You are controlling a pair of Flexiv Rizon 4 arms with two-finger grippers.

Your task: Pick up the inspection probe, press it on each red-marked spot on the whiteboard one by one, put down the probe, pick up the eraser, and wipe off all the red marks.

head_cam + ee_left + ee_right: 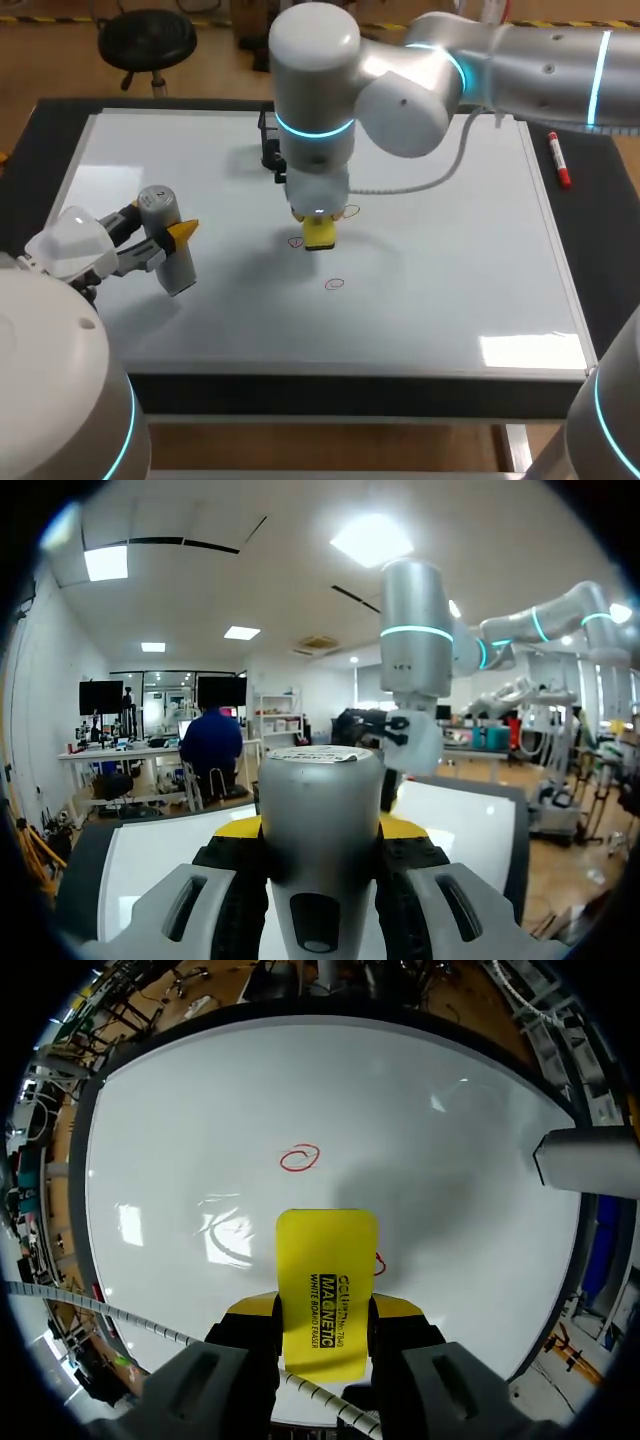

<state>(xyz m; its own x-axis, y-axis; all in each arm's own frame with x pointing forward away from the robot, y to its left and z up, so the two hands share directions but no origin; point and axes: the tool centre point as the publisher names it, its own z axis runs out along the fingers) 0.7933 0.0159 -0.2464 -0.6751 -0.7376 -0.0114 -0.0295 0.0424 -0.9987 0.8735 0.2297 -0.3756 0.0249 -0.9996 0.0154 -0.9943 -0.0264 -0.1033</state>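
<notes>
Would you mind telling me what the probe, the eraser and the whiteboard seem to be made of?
The probe looks like matt grey plastic or painted metal, evenly dull; I cannot tell which. The eraser seems smooth yellow plastic on its back, with a slight sheen. The whiteboard looks glossy and coated: lights reflect off it.

grey probe (168,240) held tilted; yellow eraser (319,233) held above whiteboard (450,290)

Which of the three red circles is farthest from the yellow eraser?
The red circle nearest the whiteboard's front edge, alone on bare board. The other two sit close beside the eraser, one on each side.
</notes>
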